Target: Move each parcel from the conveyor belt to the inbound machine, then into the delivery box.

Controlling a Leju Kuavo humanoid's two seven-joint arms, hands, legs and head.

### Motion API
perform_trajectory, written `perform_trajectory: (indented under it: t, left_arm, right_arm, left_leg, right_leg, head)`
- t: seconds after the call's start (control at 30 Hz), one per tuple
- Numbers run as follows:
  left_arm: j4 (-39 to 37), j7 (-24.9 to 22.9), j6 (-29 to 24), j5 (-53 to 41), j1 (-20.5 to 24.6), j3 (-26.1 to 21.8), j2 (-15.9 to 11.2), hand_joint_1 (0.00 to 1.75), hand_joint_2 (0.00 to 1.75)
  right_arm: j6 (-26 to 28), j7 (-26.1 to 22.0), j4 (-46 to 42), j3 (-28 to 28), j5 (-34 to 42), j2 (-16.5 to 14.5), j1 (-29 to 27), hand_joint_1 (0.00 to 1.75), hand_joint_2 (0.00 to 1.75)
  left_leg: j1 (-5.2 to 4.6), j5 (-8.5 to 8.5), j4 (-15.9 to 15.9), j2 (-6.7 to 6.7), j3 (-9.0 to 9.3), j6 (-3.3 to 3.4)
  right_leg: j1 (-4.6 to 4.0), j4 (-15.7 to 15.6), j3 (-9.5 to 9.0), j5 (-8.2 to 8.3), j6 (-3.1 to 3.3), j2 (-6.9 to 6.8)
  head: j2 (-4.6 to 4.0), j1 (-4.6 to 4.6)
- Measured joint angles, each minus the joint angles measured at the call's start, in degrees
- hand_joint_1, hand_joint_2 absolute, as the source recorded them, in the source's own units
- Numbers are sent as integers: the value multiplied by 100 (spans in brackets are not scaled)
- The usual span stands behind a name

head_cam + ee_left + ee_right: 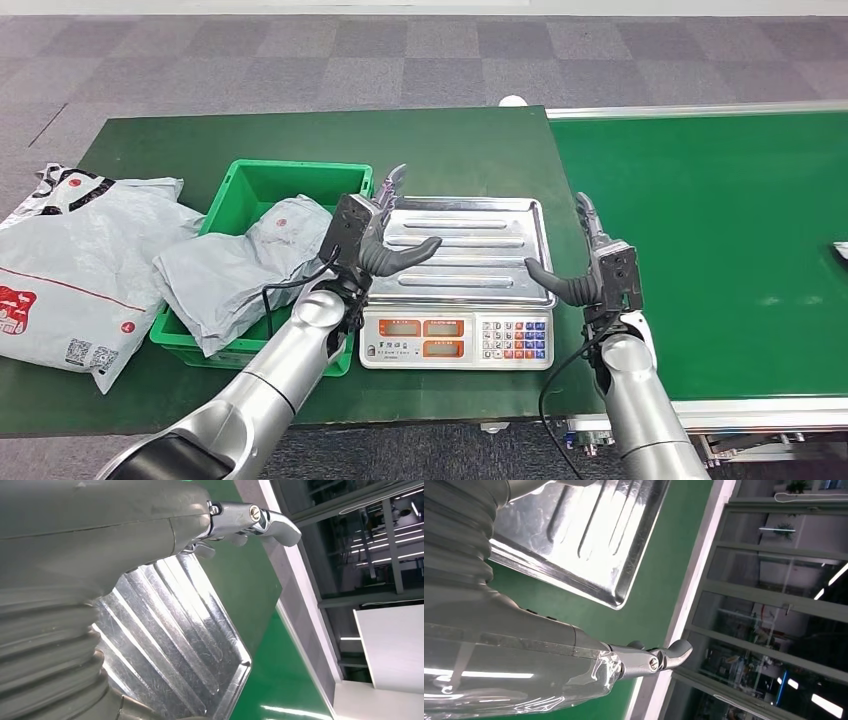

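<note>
Both spread, holding nothing — left robot hand (385,235) and right robot hand (590,265) flank the silver ribbed steel scale tray (470,245); crumpled grey plastic parcel (235,270) lies left of the left robot hand — in the green plastic crate (262,180).

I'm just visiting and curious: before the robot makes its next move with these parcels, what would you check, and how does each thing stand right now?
1. Scale pan bare, ready for a parcel: ok.
2. Left hand holds nothing, fingers apart over the pan's left edge: ok.
3. Right hand holds nothing, beside the pan's right edge: ok.
4. Parcel waiting on the conveyor belt: cannot tell; only a pale sliver shows at its far right edge.
5. Room in the green box: not ok, probably; a grey parcel lies across it, hanging over the rim.
</note>
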State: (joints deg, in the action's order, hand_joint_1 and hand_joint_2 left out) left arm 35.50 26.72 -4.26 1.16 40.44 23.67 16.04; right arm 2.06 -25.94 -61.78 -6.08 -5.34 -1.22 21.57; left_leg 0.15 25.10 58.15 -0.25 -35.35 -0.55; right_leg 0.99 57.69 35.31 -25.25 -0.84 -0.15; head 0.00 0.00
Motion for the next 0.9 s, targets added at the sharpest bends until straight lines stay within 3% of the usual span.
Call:
perform_trajectory:
  t: [0.23,0.9]
  left_arm:
    - [-1,-106,-207,-66,-1,1,33,0,175]
    - [-31,0,-312,91,-122,43,68,0,175]
  right_arm:
    - [173,109,61,0,-116,1,189,0,175]
    - [187,28,-54,-77,-54,55,10,0,175]
  left_leg:
    - [0,-2,0,-3,1,1]
    - [0,2,0,-2,0,-1]
  right_leg:
    - [0,0,-1,0,0,-4]
    - [0,0,0,-1,0,-1]
  head:
    - [0,0]
    - [0,0]
